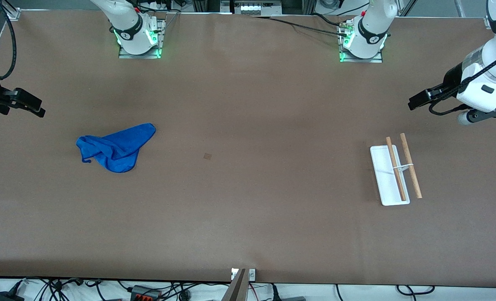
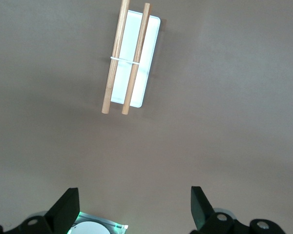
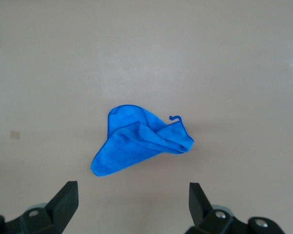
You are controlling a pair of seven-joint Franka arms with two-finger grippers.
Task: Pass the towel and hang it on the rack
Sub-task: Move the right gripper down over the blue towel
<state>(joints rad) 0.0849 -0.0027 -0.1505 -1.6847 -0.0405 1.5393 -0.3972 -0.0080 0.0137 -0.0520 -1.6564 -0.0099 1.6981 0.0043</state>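
No writing shows. The blue towel [image 1: 116, 146] lies crumpled at the bench's [image 1: 248, 209] nine o'clock, the rack [image 1: 395, 172] at three. The left pincer [image 2: 132, 207] and right pincer [image 3: 132, 204] hover wide and empty.

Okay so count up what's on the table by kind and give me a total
Towel: 1, the blue towel crumpled toward the right arm's end of the table.
Rack: 1, the rack with a white tray base and 2 wooden rods, toward the left arm's end.
Small brown square patch: 1, between them.
Total: 3
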